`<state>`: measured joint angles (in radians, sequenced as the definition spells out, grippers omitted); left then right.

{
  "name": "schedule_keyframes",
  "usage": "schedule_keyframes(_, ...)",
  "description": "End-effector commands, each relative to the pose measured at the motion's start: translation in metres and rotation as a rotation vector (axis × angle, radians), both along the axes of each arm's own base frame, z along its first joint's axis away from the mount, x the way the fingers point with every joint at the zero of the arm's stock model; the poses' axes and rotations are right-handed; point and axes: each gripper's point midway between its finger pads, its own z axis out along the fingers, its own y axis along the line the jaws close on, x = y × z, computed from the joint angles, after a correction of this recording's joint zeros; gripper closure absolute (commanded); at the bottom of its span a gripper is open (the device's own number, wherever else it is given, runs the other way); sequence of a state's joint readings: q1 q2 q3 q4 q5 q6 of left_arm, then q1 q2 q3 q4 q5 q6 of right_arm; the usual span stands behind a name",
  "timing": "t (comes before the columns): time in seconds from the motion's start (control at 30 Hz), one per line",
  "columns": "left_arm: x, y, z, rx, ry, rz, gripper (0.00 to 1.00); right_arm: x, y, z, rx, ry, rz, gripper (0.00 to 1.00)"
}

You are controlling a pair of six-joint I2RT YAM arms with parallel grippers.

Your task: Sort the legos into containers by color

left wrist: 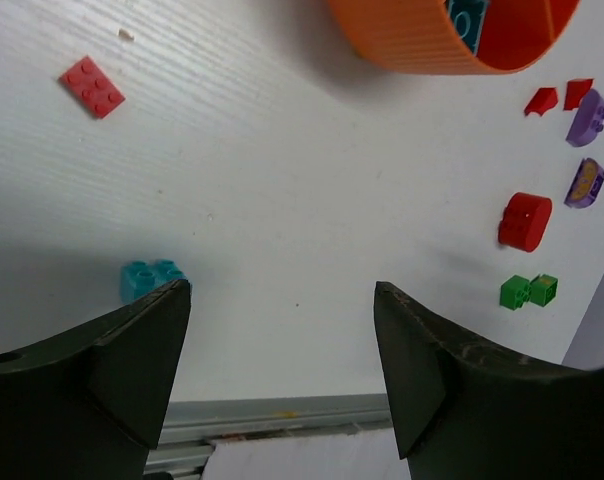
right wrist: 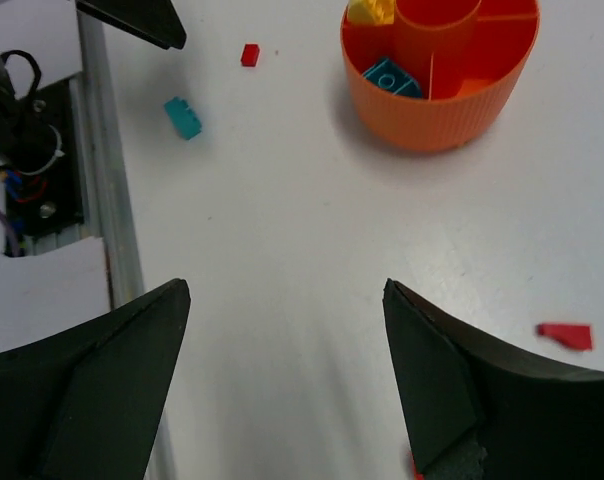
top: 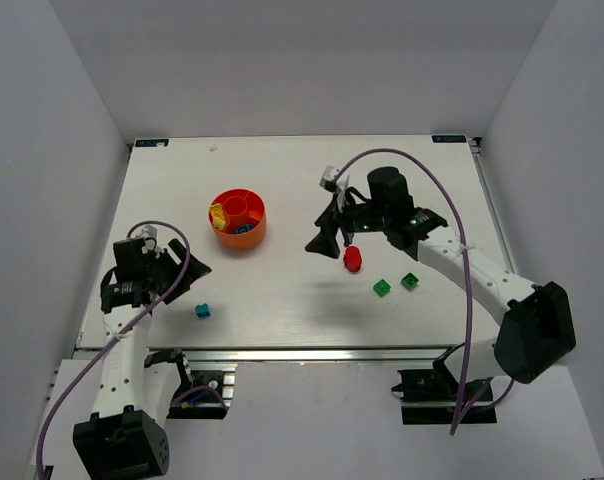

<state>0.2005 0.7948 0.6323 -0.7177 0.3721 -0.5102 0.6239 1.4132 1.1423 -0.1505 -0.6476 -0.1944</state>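
Left gripper (left wrist: 282, 288) — jaws spread, empty, well above the table (left wrist: 282, 180). A teal brick (left wrist: 147, 277) lies just beside one finger, not between them. Dish (right wrist: 432, 100), well apart, holds a teal piece (right wrist: 392, 78) and a yellow piece (right wrist: 372, 10). Right gripper (right wrist: 286, 285) is likewise wide, holding nothing. Step, as I judge it: approach for a pick. Next — shift sideways to straddle the brick, lower, then close.

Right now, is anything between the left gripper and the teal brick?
Nothing visible. The teal brick lies on the table just beyond one fingertip of the open left gripper, beside the gap rather than in line with it.
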Motion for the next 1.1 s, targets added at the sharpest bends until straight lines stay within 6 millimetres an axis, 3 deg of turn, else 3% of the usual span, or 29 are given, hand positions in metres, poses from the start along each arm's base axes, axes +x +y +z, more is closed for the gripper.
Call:
schedule_keyframes(0.0, -0.011, -0.004, -0.013, -0.008, 0.089, -0.013, 0.16, -0.017, -0.012, 0.031, 0.156, 0.104, -0.017, 0.16)
schedule_keyframes(0.07, -0.014, 0.000, -0.021, 0.003, 0.161, -0.010, 0.16, -0.014, -0.022, 0.043, 0.200, 0.051, -0.046, 0.12)
schedule_keyframes(0.23, -0.015, 0.004, -0.034, 0.042, 0.277, 0.000, 0.16, -0.009, -0.046, 0.041, 0.232, 0.087, -0.098, 0.11)
schedule_keyframes(0.47, -0.020, 0.008, -0.051, 0.137, 0.382, 0.025, 0.14, -0.013, -0.058, 0.041, 0.266, 0.148, -0.075, 0.12)
schedule_keyframes(0.67, -0.019, 0.007, -0.060, 0.247, 0.466, -0.005, 0.03, -0.020, -0.061, 0.044, 0.286, 0.167, -0.043, 0.13)
schedule_keyframes(0.9, -0.017, 0.003, -0.075, 0.306, 0.494, -0.016, 0.07, -0.016, -0.069, 0.043, 0.301, 0.169, -0.065, 0.14)
schedule_keyframes(1.07, -0.019, 0.001, -0.081, 0.337, 0.515, -0.034, 0.15, -0.013, -0.072, 0.041, 0.303, 0.176, -0.070, 0.15)
